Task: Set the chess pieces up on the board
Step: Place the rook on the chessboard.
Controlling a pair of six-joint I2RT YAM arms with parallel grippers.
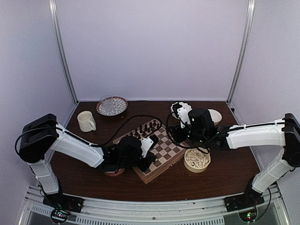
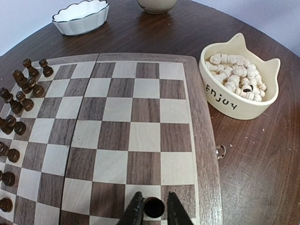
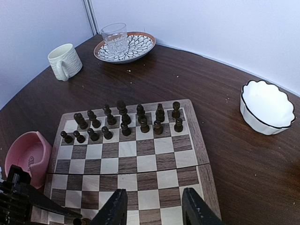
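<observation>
– Between the left fingers (image 2: 136,211), what sits there?

– One dark piece (image 2: 153,207), seen from above, over a square near the right border of the board (image 2: 200,140). Both fingers are clenched against its sides, grasping it.

– And beyond them?

– Bare checks straight ahead. Ahead and to their left, the other dark pieces (image 2: 23,93) stand in two loose rows along that side of the board. Ahead and to the right, off the board on the table (image 2: 262,168), a cat-eared bowl (image 2: 225,103) holds the cream pieces (image 2: 236,75). Farthest ahead, left of centre, stands a white fluted bowl (image 2: 79,18).

– Now the right fingers (image 3: 116,211)?

– Released, partly open with nothing between them, hanging over the board's near edge in the right wrist view.

– What lies around them?

– Just to their left, the left fingers reach in low. Further left, a pink bowl (image 3: 28,154) sits beside the board. Ahead come bare squares, then the dark rows on the two farthest ranks. Past the board, ahead and left, stands a mug (image 3: 65,61). Farther on is a patterned plate (image 3: 140,44) carrying a glass (image 3: 115,37).
</observation>
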